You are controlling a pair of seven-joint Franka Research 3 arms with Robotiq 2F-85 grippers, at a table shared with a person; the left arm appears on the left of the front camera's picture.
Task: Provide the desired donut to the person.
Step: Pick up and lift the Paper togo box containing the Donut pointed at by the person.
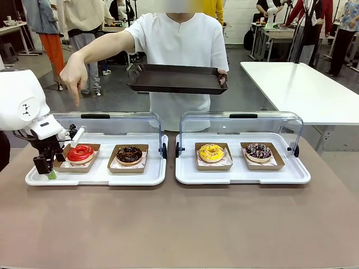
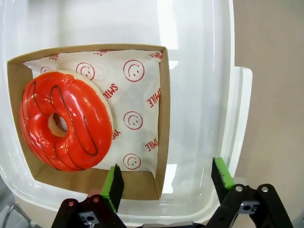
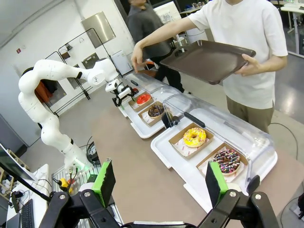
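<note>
The person point(image 1: 178, 42) in a white shirt stands across the table, holding a dark tray point(image 1: 178, 78) in one hand. The other hand point(image 1: 74, 75) points a finger down at the red-glazed donut point(image 1: 81, 152). That donut point(image 2: 64, 121) lies in a cardboard box point(image 2: 161, 118) on smiley-print paper. My left gripper point(image 2: 167, 180) is open low at the box's near corner, with the box's side wall between its fingers. It is also seen beside the box point(image 1: 47, 170). My right gripper point(image 3: 159, 183) is open and hangs high above the table with nothing in it.
Two white trays point(image 1: 101, 176) point(image 1: 241, 175) with raised clear lids hold the boxes. A chocolate donut point(image 1: 129, 154) sits beside the red one. A yellow donut point(image 1: 211, 152) and a sprinkled chocolate donut point(image 1: 258, 151) sit on the right tray. A white table point(image 1: 303, 84) stands far right.
</note>
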